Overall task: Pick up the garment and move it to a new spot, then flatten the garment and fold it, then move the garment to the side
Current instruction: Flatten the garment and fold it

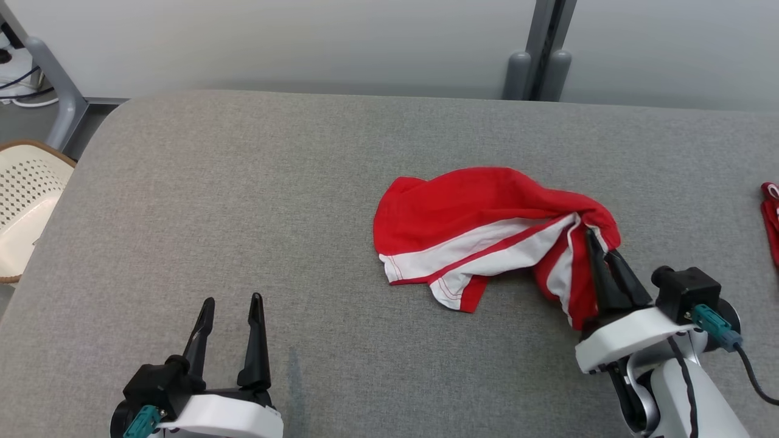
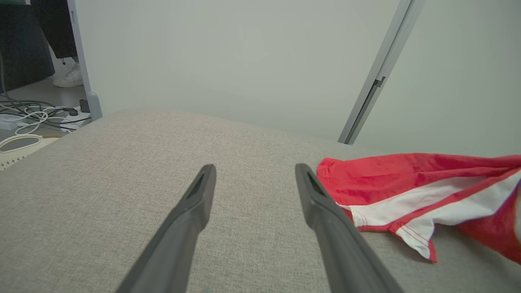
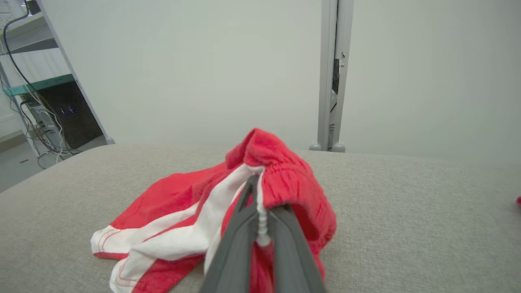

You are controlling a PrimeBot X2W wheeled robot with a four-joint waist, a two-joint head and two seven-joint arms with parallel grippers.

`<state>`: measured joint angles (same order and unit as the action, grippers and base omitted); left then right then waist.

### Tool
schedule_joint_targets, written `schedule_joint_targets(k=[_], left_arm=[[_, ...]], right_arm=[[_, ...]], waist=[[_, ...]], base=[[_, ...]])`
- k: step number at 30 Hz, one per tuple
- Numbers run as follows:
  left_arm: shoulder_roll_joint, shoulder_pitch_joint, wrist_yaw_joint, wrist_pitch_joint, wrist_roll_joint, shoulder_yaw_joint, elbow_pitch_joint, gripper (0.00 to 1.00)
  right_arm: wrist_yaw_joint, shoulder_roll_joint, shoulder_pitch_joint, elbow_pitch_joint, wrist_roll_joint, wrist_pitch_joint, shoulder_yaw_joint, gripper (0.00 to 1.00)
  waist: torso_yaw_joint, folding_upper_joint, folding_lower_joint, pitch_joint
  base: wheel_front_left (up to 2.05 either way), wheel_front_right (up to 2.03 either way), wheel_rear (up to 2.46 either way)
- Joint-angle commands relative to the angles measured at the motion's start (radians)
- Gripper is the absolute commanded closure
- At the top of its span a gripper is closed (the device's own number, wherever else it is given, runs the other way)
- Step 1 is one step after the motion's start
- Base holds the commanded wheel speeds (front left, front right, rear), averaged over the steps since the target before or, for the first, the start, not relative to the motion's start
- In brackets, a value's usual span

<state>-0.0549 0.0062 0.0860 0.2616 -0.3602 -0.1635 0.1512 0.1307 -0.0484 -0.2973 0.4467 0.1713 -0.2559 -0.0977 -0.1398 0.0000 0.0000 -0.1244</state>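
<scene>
the right gripper is pinching the elastic waistband of the red and white shorts. its fingers are pressing together on a bunch of fabric, with the white drawstring running between them. the shorts are lying crumpled on the grey padded table, right of centre. the leg hems are spreading toward the robot's left and the pinched end is bunching up at the gripper. the left gripper is hovering spread and empty near the front edge, well apart from the shorts.

the step in hand looks like the pick-up and move to a new spot (first part of the task, flatten and fold not yet started).

doing it well:
- lifting straight up until the hems are clearing the table, so the cloth is hanging and not dragging into a tighter wad.
- moving slowly enough that the pinch isn't slipping, since it may be holding mostly drawstring and a thin fold.
- setting down toward the open middle of the table, within reach of both arms and away from the other red item at the right edge.
- lowering hems first while drawing the waistband back, which is likely leaving it flatter for the next step.
</scene>
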Motion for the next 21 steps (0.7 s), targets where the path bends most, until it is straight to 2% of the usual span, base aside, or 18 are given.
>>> schedule_joint_targets(k=[1, 7, 11, 21], left_arm=[[-0.003, -0.008, -0.004, 0.005, 0.007, 0.008, -0.002, 0.0], [-0.001, -0.011, -0.008, 0.005, 0.01, 0.01, 0.002, 0.0], [0.0, -0.017, -0.01, 0.005, 0.01, 0.011, 0.005, 0.0], [0.001, -0.027, -0.014, 0.005, 0.005, 0.001, 0.021, 0.0]], right_arm=[[0.0, -0.005, 0.003, -0.027, -0.005, -0.004, -0.012, 1.0], [0.0, -0.005, -0.045, -0.132, 0.008, 0.02, -0.096, 1.0], [0.0, -0.005, -0.124, -0.159, -0.015, 0.048, -0.134, 1.0], [0.0, -0.02, -0.428, 0.0, -0.032, 0.019, -0.207, 1.0]], waist=[[0.007, 0.0, 0.0, 0.003], [0.023, 0.0, 0.0, 0.01], [0.03, 0.0, 0.0, 0.009], [-0.015, 0.0, 0.0, 0.006]], base=[[0.0, 0.0, 0.0], [0.0, 0.0, 0.0], [0.0, 0.0, 0.0], [0.0, 0.0, 0.0]])
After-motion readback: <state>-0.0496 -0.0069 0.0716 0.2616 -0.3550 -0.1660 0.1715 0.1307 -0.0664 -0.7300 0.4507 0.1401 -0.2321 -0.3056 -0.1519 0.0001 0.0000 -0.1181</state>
